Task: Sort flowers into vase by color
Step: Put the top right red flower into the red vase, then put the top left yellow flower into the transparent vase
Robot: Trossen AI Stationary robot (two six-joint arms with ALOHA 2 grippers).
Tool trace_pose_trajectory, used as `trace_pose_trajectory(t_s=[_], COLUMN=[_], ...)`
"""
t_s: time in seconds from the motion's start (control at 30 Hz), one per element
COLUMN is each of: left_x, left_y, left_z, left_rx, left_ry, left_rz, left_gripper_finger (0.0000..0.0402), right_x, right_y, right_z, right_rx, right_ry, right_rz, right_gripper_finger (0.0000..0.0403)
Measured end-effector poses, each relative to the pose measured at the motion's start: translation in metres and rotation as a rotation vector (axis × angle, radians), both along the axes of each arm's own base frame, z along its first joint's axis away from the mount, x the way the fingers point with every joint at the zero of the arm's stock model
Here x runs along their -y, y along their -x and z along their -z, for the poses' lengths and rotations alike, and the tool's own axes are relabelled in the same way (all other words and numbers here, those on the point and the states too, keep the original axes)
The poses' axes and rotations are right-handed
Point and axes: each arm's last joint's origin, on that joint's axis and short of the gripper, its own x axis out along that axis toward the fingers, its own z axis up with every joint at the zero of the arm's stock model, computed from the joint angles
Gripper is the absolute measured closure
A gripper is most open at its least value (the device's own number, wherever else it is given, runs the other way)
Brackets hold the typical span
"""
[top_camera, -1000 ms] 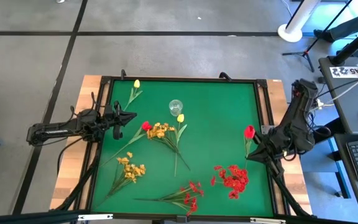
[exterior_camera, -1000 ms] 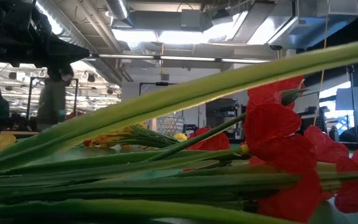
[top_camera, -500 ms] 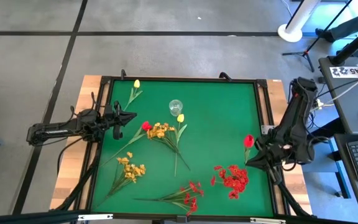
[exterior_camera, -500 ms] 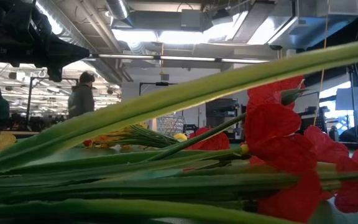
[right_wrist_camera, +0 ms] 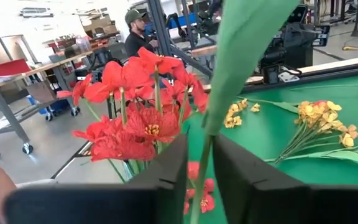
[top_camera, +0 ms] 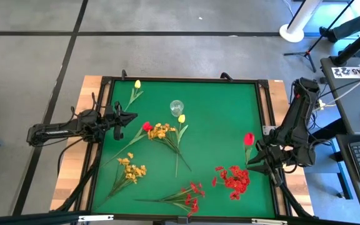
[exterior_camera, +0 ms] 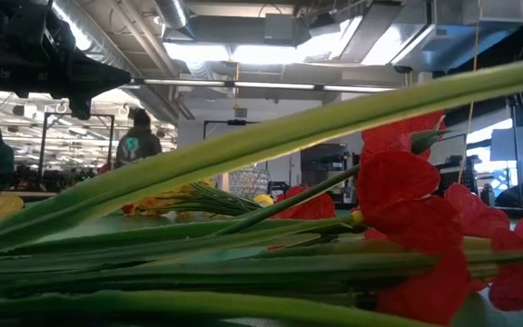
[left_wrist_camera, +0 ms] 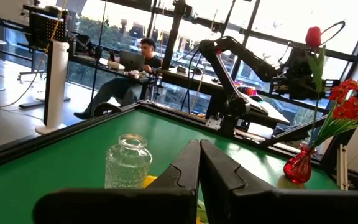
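Observation:
My right gripper (top_camera: 254, 157) is near the table's right edge, opening around a red tulip (top_camera: 249, 139). My left gripper (top_camera: 130, 117) waits shut over the mat's left side, touching nothing. A clear glass vase (top_camera: 177, 107) stands upright on the green mat, also seen in the left wrist view as the vase (left_wrist_camera: 128, 160). Lying flat on the mat are two yellow tulips (top_camera: 137, 84) (top_camera: 181, 118), a red tulip (top_camera: 147, 126), two yellow sprays (top_camera: 161, 131) (top_camera: 132, 169) and one red spray (top_camera: 233, 178) (top_camera: 191, 197). My right gripper has the red tulip's green stem (right_wrist_camera: 199, 163) between its two fingers, which lie across the stem. The tulip is lifted clear of the mat. Its bloom (left_wrist_camera: 314, 36) stands above the gripper and a long leaf (right_wrist_camera: 247, 37) rises past the fingers.
The mat has a raised black frame (top_camera: 180, 80) all round. A red spray (right_wrist_camera: 135, 106) stands in a red vase just beyond my right gripper. Stems and red blooms (exterior_camera: 407, 218) lie right in front of the low camera and block it. People stand in the room behind.
My right gripper has carried the red tulip a short way toward the table's near edge, and has begun to open. In the room behind, a person has walked from left to right.

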Motion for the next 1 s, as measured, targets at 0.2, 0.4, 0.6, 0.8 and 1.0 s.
trace_pose_trajectory(t_s=[0.2, 0.4, 0.6, 0.8, 1.0], left_x=[0.0, 0.0, 0.0, 0.0, 0.0], left_y=[0.0, 0.0, 0.0, 0.0, 0.0], left_z=[0.0, 0.0, 0.0, 0.0, 0.0], left_rx=[0.0, 0.0, 0.0, 0.0, 0.0], left_ry=[0.0, 0.0, 0.0, 0.0, 0.0], left_rz=[0.0, 0.0, 0.0, 0.0, 0.0], left_gripper_finger=[0.0397, 0.0397, 0.0397, 0.0397, 0.0397], right_x=[0.002, 0.009, 0.016, 0.025, 0.029], right_y=[0.002, 0.005, 0.008, 0.011, 0.013], right_z=[0.009, 0.015, 0.022, 0.039, 0.045], right_rx=[-0.079, -0.159, -0.235, -0.387, -0.452], right_ry=[-0.01, -0.043, -0.05, -0.039, -0.053], right_rz=[-0.061, -0.101, -0.106, -0.062, -0.033], right_gripper_finger=[0.0222, 0.0164, 0.0144, 0.0143, 0.0144])
